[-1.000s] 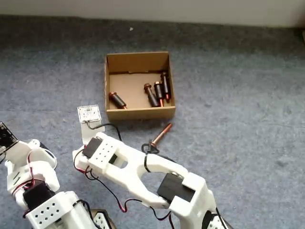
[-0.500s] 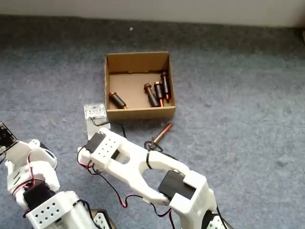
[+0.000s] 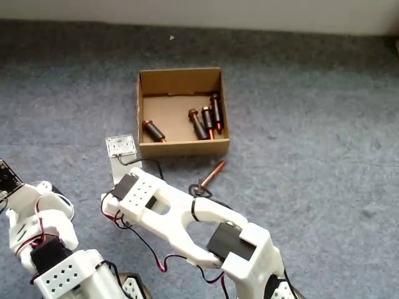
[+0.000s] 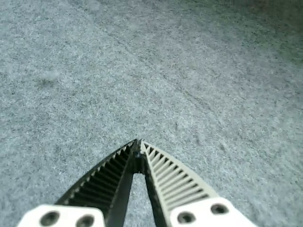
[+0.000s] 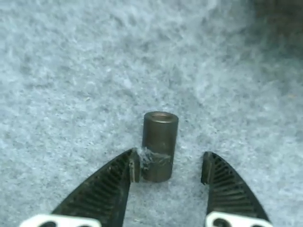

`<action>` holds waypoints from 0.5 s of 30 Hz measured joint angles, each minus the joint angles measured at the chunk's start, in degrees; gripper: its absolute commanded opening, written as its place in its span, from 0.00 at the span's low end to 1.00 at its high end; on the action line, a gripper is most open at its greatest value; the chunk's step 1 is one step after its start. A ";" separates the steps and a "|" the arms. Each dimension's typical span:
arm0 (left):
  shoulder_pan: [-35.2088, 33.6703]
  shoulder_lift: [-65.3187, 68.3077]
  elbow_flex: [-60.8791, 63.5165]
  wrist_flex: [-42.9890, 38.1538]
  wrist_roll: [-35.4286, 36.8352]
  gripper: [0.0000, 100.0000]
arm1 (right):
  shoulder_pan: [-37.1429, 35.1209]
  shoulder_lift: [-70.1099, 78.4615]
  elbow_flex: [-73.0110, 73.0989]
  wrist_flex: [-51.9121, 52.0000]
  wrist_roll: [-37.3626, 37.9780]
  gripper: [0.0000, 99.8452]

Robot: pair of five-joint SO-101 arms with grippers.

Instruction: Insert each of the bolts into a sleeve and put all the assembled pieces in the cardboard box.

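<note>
A dark metal sleeve (image 5: 160,142) stands upright on the grey carpet between the fingers of my right gripper (image 5: 170,164), which is open around it; one finger (image 5: 130,168) touches its side and the other stands apart. In the high view the right arm (image 3: 181,215) stretches across the carpet just in front of the cardboard box (image 3: 181,147). A copper bolt (image 3: 212,174) lies loose on the carpet beside that arm, near the box's front wall. Several assembled pieces (image 3: 199,123) lie inside the box. My left gripper (image 4: 138,144) is shut on nothing over bare carpet.
The left arm (image 3: 37,237) sits at the near left corner of the high view. Cables (image 3: 140,240) loop off the right arm. Open carpet (image 3: 312,156) spreads to the right of the box and behind it.
The right arm's wrist shifted slightly to the right and toward the box, then settled. The bolt, the box and the left arm have not moved.
</note>
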 measured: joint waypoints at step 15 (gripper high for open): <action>0.00 0.00 0.00 0.00 0.00 0.01 | 1.32 0.53 0.35 1.49 4.92 0.01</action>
